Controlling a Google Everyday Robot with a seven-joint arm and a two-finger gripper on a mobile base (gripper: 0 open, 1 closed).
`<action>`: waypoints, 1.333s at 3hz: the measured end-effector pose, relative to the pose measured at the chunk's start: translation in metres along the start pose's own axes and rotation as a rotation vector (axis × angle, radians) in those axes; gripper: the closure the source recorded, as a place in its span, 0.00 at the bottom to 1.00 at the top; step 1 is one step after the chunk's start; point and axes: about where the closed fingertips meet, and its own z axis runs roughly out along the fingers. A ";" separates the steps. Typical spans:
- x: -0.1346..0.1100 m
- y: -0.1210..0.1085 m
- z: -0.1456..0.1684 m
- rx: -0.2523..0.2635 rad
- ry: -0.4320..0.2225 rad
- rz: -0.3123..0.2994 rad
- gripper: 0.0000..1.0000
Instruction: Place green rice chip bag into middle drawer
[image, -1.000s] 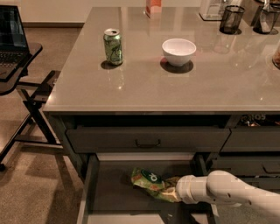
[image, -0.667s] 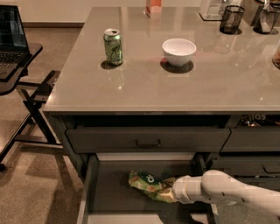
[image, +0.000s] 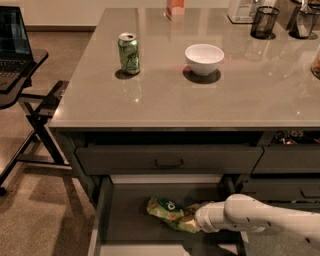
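green rice chip bag (image: 169, 212): we see it inside the open drawer, lying crumpled on the drawer floor, right of centre. White logo side is up and the long axis runs left to right.
middle drawer (image: 127, 222): pulled out under the counter, with a dark flat bottom and a paler left rim. We see nothing in it but the bag and the arm's end.
gripper (image: 198, 223): down in the drawer at the bag's right end, touching it. The tip is buried in the crinkled foil.
gripper state: we cannot tell whether it is parted or clamped on the bag.
arm (image: 260, 217): white and rounded. It comes in from the lower right edge, over the drawer's right side.
top drawer (image: 168, 161): just above the open one, shut, with a dark handle at its centre.
right-hand drawer (image: 290, 137): we see small items in a gap under the counter edge but cannot tell what they are.
countertop (image: 230, 100): grey and glossy.
green soda can (image: 129, 53): upright on the counter's left part, well apart from the bag.
white bowl (image: 204, 59): upright, right of the can and not touching it.
black mesh cup (image: 264, 22): at the far right back of the counter.
orange object (image: 175, 6): at the counter's back edge, cut off by the frame.
laptop (image: 11, 44): open on a dark stand at far left, apart from the counter.
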 end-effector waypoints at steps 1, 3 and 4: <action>0.000 0.000 0.000 0.000 0.000 0.000 0.81; 0.000 0.000 0.000 0.000 0.000 0.000 0.34; 0.000 0.000 0.000 0.000 0.000 0.000 0.12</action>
